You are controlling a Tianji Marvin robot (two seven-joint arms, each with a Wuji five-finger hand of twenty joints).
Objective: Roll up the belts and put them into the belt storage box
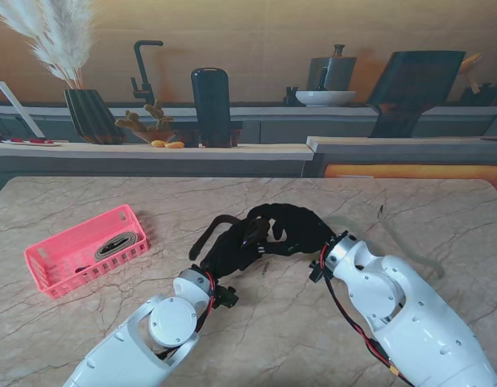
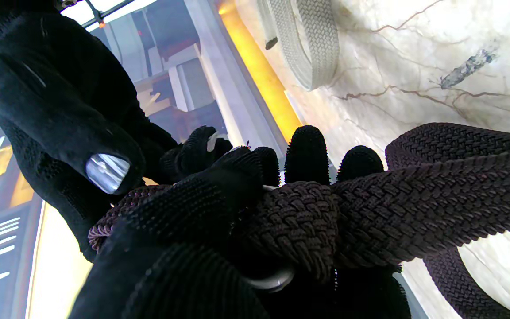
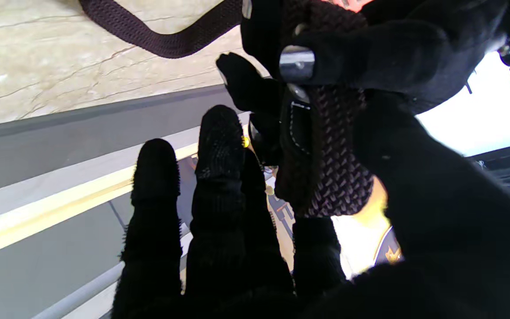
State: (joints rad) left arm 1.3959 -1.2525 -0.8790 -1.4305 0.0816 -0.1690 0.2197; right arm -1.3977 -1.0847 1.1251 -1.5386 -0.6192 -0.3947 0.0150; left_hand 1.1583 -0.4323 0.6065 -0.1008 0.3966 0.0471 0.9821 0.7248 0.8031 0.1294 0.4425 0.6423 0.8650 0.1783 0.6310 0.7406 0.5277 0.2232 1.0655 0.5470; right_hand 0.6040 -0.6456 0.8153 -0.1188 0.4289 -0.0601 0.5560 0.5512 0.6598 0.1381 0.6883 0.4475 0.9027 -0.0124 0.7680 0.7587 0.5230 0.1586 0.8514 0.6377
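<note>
dark belt (image 1: 232, 234) gripped between left hand (image 1: 232, 250); right hand (image 1: 292, 226)

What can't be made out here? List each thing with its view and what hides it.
- Dark belt: in the stand view, its rolled part is hidden by both gloved hands: left hand, right hand.
- Belt in the pink box: stand view, too small to tell how tightly it is rolled.
- Light belt: left wrist view, cut off by the picture's edge.
- Dark belt's buckle: right wrist view, mostly covered by fingers.
</note>
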